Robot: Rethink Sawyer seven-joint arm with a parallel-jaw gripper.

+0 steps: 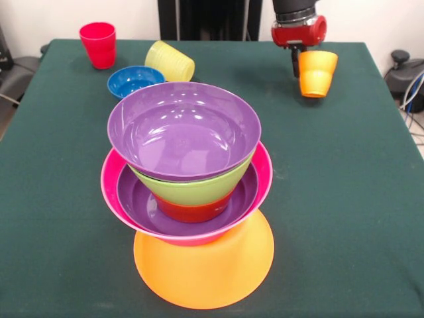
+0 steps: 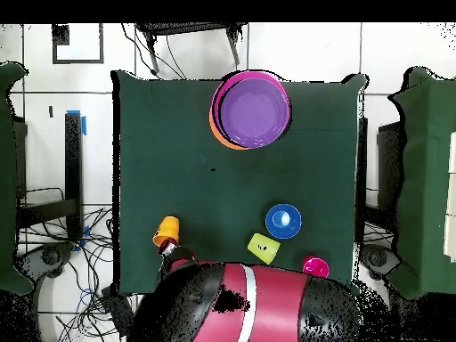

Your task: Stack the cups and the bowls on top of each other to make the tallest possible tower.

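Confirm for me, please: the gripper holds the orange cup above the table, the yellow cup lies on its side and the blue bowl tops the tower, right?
Not quite: the front view shows a purple bowl topping the tower; the blue bowl sits on the table. The rest holds: gripper, orange cup, yellow cup.

**Sawyer arm: visible bodywork**

Front view: wrist section (image 1: 299,23) comprises a dark grey cylindrical housing above a glossy red collar, with a narrow black gripper (image 1: 296,61) stem beneath. Overhead view: bulky rounded arm body (image 2: 245,305), black shells flanking a red midsection crossed by one white band.
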